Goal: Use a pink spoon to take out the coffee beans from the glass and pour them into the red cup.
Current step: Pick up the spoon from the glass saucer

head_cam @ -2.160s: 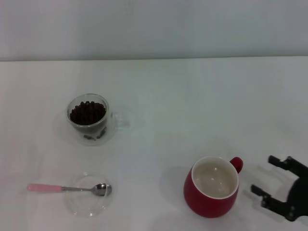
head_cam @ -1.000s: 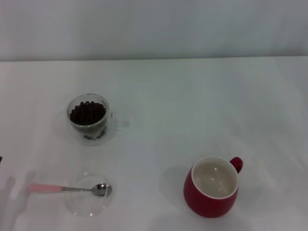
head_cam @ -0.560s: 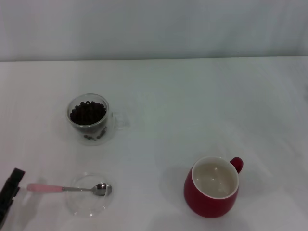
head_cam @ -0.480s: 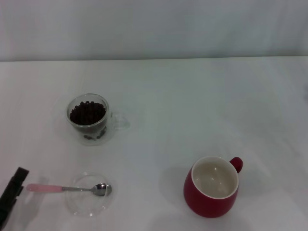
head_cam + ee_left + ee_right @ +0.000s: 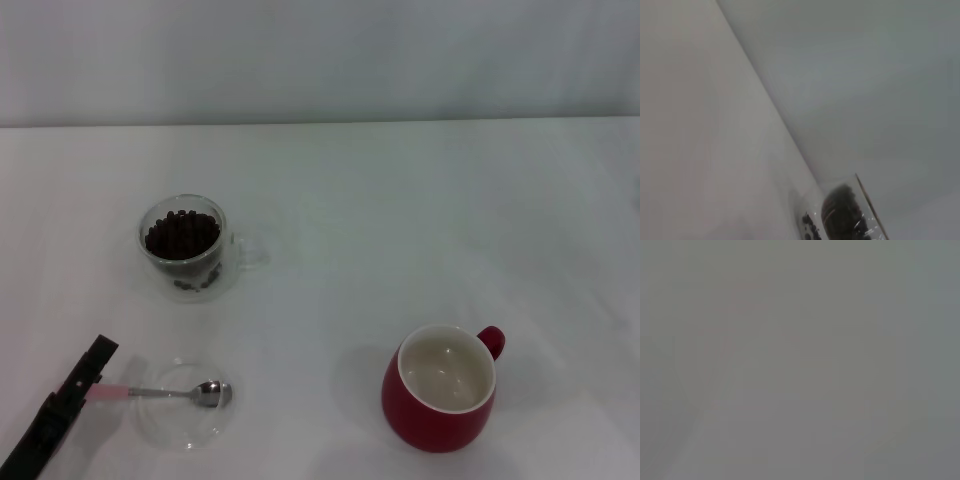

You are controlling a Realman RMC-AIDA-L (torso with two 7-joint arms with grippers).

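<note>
My left hand point(image 5: 85, 380) has come in from the lower left corner since half a second ago: its dark finger point(image 5: 70, 400) then stood short of the pink spoon's point(image 5: 165, 392) handle end, and now it lies across that end, covering much of the pale pink handle. I see only one dark bar of the hand, cut off by the picture's edge, so I cannot tell how far it is open or whether it has hold of anything. The spoon itself has not moved; its metal bowl sits well to the right of the fingertip, resting on the clear glass saucer point(image 5: 185, 428), with a short stub of pink showing right beside the finger.

The glass point(image 5: 185, 248) with its coffee beans point(image 5: 181, 233) stands farther out from the hand, well apart, unchanged. The red cup point(image 5: 440, 390) sits far off across the worktop point(image 5: 400, 220) from the hand, its white inside bare, also as before. My right hand showed beside the cup two seconds ago and is now out of sight.

The left wrist view catches only a tilted slice of the glass point(image 5: 840, 215) and beans point(image 5: 837, 212), cut off at the edge; the right wrist view is a featureless grey blur.
</note>
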